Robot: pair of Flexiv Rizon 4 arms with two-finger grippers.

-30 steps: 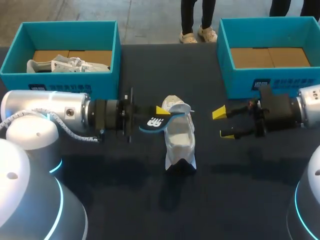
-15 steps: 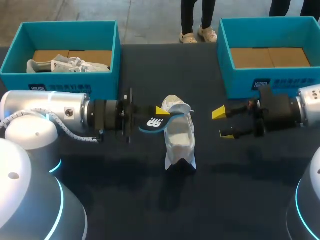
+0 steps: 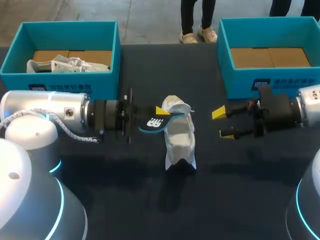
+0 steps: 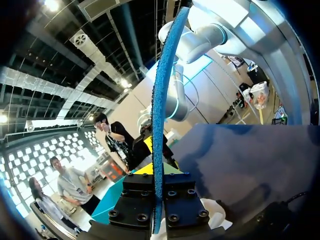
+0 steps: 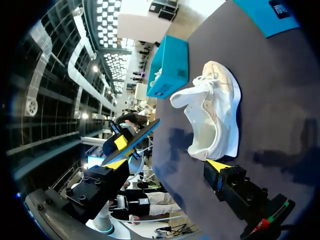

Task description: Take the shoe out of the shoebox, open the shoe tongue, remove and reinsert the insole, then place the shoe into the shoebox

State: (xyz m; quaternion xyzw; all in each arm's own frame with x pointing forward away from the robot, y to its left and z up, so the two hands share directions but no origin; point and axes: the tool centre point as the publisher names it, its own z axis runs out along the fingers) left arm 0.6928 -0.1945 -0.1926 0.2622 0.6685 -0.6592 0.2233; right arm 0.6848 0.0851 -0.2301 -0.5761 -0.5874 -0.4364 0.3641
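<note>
**Insole out and gripped, shoe waiting on the table**

Head view: your shoe [image 3: 180, 137] lies on the table [image 3: 240, 190] between the two arms. The left gripper [image 3: 161, 114] is clamped on the insole [image 3: 151, 123] and holds it just beside the shoe, probably so it can slide straight back in. The right gripper [image 3: 223, 123] sits near the shoe's opposite side with its fingers spread and nothing in them, likely placed to steady the shoe.

Left wrist view: the insole [image 4: 160, 100] stands edge-on, pinched between the left gripper [image 4: 159, 200] fingers.

Right wrist view: the shoe [image 5: 212, 112] lies ahead of the right gripper [image 5: 167, 165], whose tips stand wide apart. Beyond the shoe, the insole [image 5: 142, 131] is in the left gripper [image 5: 126, 145].
</note>
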